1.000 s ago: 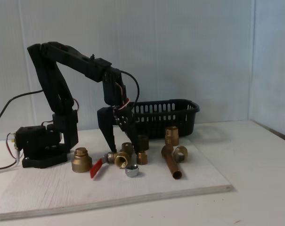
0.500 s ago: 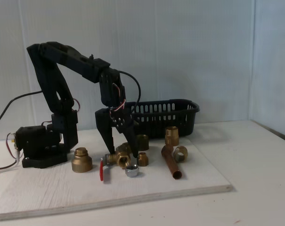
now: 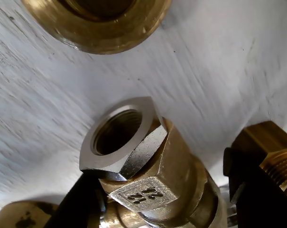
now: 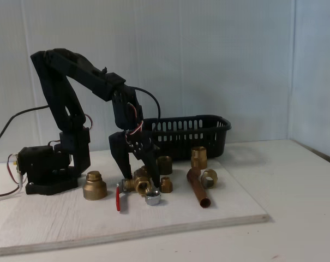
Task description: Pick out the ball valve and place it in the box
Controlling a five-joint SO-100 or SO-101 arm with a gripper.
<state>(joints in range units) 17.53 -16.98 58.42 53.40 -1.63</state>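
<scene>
The gripper (image 4: 138, 184) straddles the ball valve (image 4: 136, 184), fingers apart either side; the basket (image 4: 189, 134) sits behind.

The ball valve (image 4: 136, 185), brass with a red lever hanging down at its left, lies in front of the box (image 4: 189, 135), a black slotted oval basket standing upright behind it.
</scene>
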